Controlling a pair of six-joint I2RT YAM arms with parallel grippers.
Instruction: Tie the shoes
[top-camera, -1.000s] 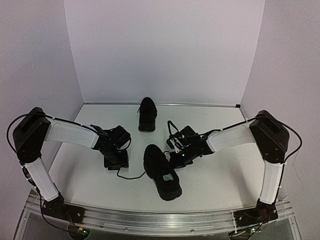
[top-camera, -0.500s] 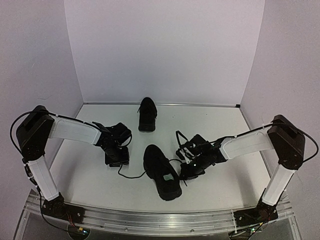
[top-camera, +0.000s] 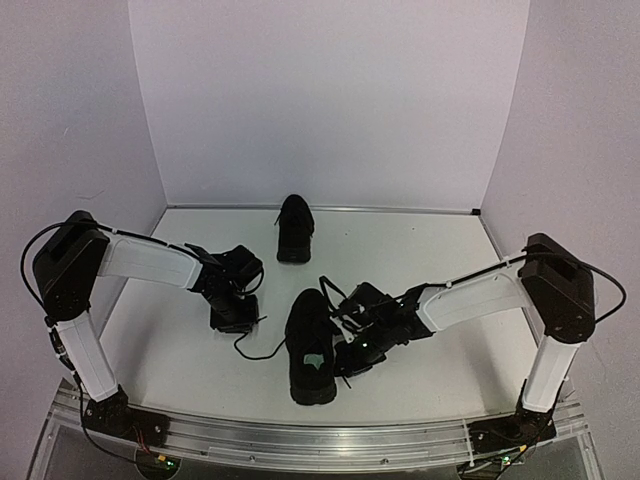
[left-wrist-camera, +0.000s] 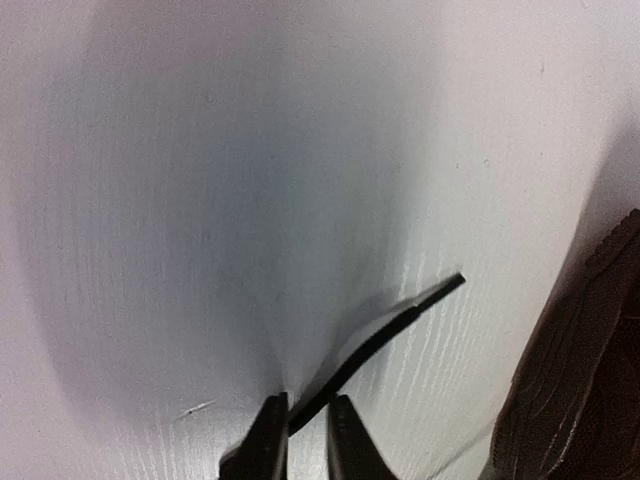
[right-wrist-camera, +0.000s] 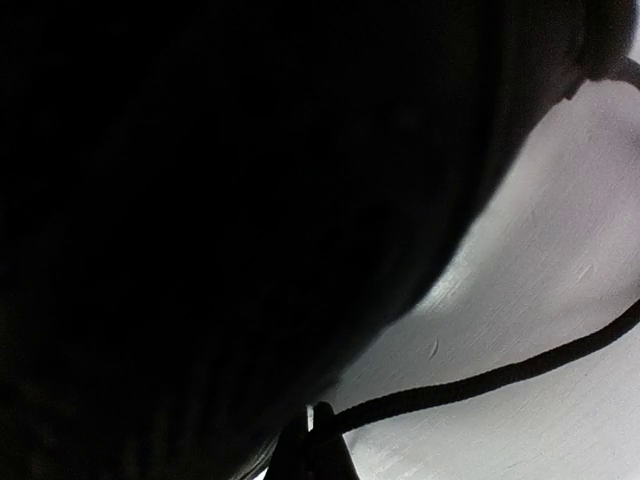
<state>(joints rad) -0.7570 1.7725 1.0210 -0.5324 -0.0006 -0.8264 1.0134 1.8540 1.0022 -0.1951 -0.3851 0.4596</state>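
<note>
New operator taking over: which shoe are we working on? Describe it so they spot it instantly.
On the white table, look at the middle of the near half. The near shoe lies there, with the left end effector and right end effector each shut on one of its laces. Unlike the far shoe by the back wall, it shows a pale insole label.

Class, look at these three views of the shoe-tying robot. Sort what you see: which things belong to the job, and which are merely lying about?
Belong to the job: near shoe; left lace, held in the left gripper; right lace, held in the right gripper.

Lying about: the far shoe, near the back wall.
</note>
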